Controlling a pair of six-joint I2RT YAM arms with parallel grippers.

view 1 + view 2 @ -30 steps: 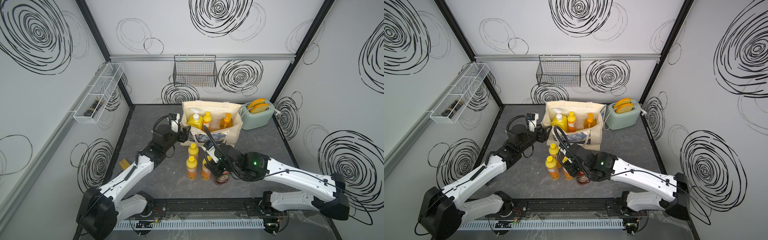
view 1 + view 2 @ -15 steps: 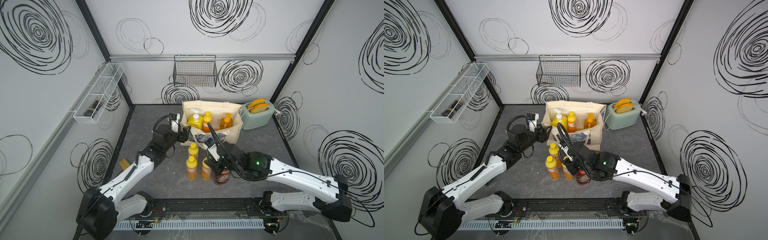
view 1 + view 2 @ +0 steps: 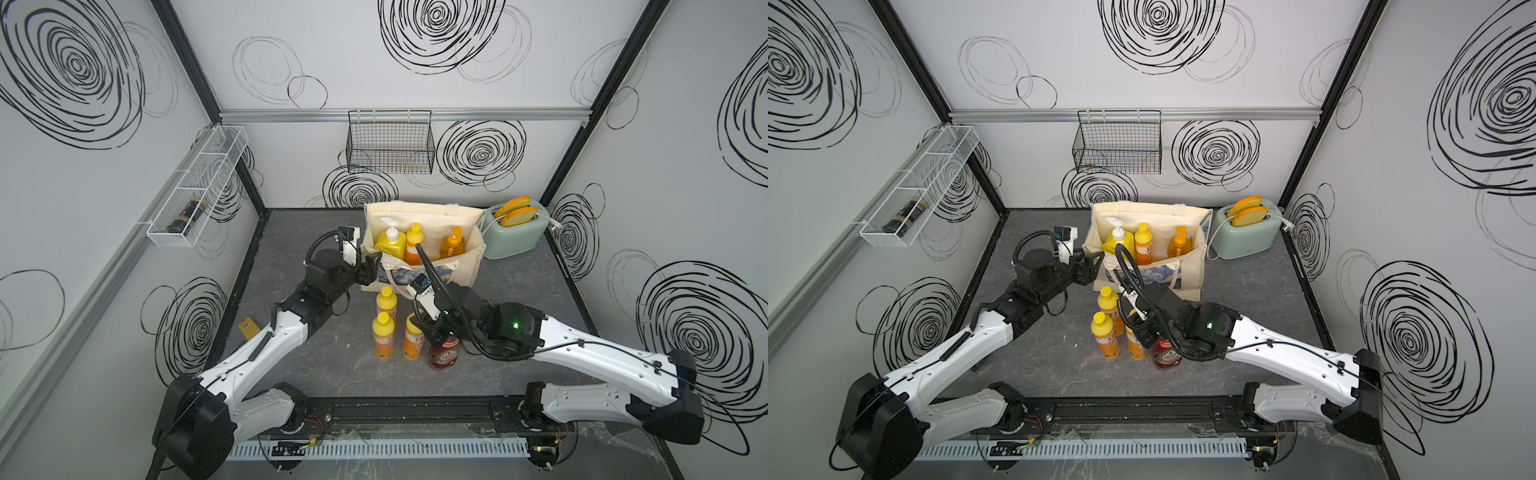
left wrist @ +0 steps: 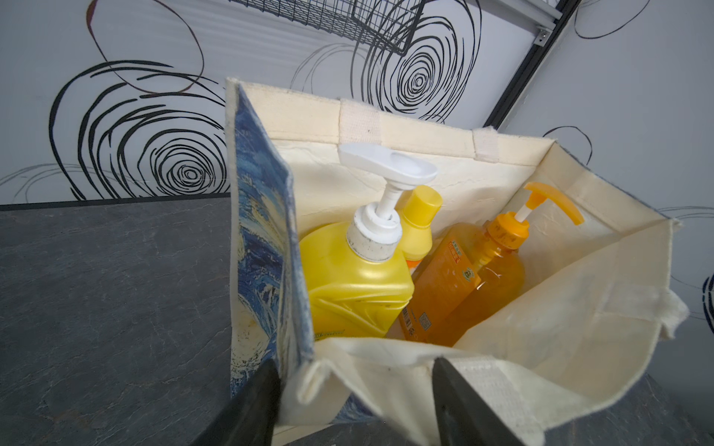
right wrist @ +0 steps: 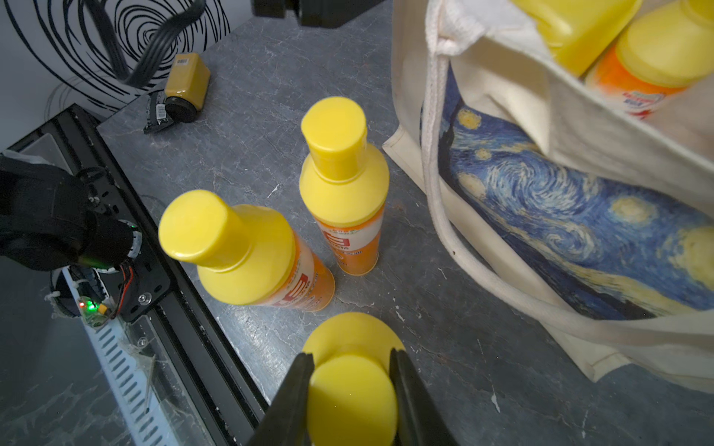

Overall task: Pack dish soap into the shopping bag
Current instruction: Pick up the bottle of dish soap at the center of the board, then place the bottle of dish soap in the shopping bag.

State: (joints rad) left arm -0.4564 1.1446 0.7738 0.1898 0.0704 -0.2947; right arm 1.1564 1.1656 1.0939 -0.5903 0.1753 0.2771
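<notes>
Dish soap bottle (image 5: 349,332) stands on the table (image 5: 463,347) before the shopping bag (image 5: 579,231), your right gripper (image 5: 352,355) apparently pinching only its cap (image 5: 351,397); lifted so, it could swing, slip, or topple the neighbouring bottles (image 5: 344,185).

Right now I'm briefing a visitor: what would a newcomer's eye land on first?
The cream Starry Night shopping bag at the rear centre of the table, with three soap bottles inside. In front of it, the right gripper pinches the yellow cap of a small yellow bottle, beside a red Fairy bottle.
</notes>
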